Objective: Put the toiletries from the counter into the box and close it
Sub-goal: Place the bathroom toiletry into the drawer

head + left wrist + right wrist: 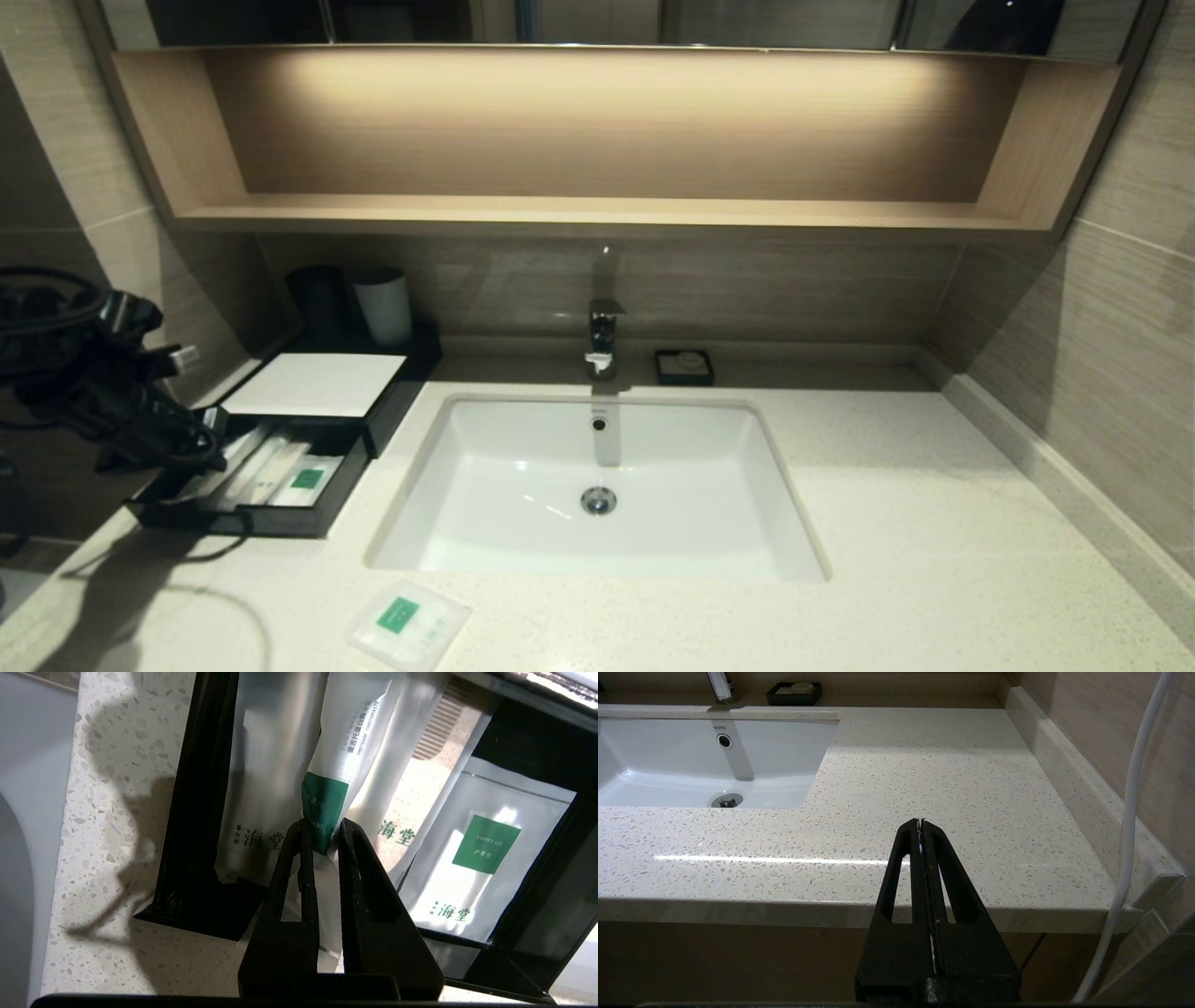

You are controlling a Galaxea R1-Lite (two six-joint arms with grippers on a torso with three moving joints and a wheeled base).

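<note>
The black box (387, 401) with a white top panel (317, 383) stands at the counter's (934, 523) back left, its drawer (245, 521) pulled out. My left gripper (210, 439) hangs over the open drawer. In the left wrist view it (322, 823) is shut on the long thin packet (345, 742), pinching it at the green label, with the packet's far end down in the drawer (196, 788). The flat squarish packet (407, 623) lies on the counter near the front edge, left of centre. My right gripper (920, 821) is shut and empty, off the counter's front edge.
Other wrapped packets lie in the drawer, one with a green label (481, 858). The white sink (709, 448) fills the counter's middle, with a faucet (603, 341) and a small dark soap dish (684, 366) behind it. Two cups (385, 303) stand behind the box.
</note>
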